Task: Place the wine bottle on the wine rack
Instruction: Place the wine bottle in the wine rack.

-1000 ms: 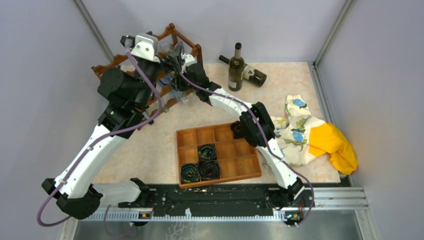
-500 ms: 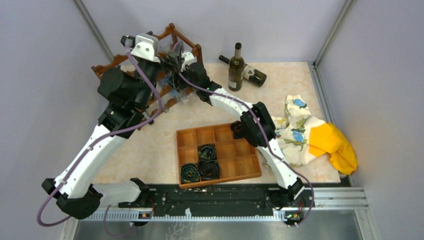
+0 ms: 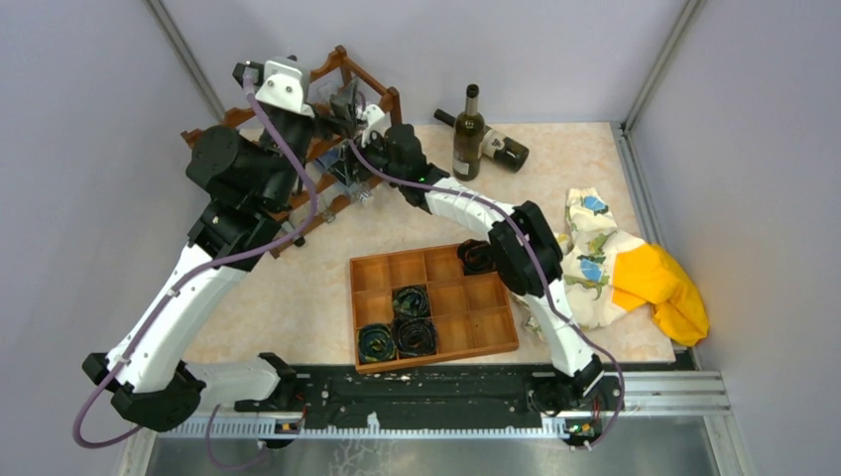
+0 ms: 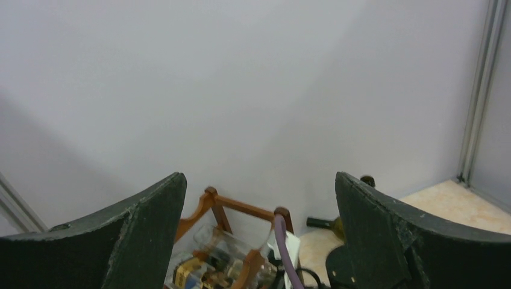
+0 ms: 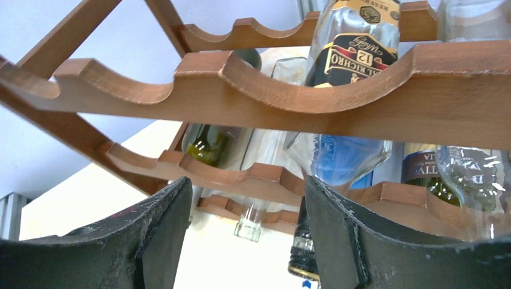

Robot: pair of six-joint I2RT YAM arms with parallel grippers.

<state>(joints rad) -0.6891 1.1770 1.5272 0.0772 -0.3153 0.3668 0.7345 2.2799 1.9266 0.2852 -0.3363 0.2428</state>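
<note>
**Two open grippers at a loaded wine rack**

Two arms reach to the wine rack (image 3: 332, 67), a dark reddish-brown frame of scalloped rails, taken here as the reference for every position. The left gripper (image 4: 259, 198) is above the rack's top rail, its fingers spread wide with nothing between them — the wall shows in the gap, with the rack's top and bottles low in it. The right gripper (image 5: 248, 186) is low at the rack's front, looking across through the tiers; its fingers stand apart and hold nothing.

Several bottles lie in the rack. A clear bottle (image 5: 355, 45) with a black-and-gold label rests in a scallop of the upper rail, above the right gripper. Below it a second clear bottle (image 5: 337, 159), blue-labelled, lies on the next tier, with a dark green bottle (image 5: 208, 144) to its left. Which of these is the task's wine bottle cannot be told.

Two more dark bottles are off the rack, to its right on the table (image 3: 298, 288) — an upright wine bottle (image 3: 468, 134) near the rack's right post, and a lying wine bottle (image 3: 506, 151) just beside it, farther from the rack.

Nearer the arm bases than the rack sits a compartment tray (image 3: 486, 325) holding dark rolled items (image 3: 412, 302). A patterned cloth (image 3: 585, 253) and a yellow cloth (image 3: 669, 293) lie well to the rack's right.
</note>
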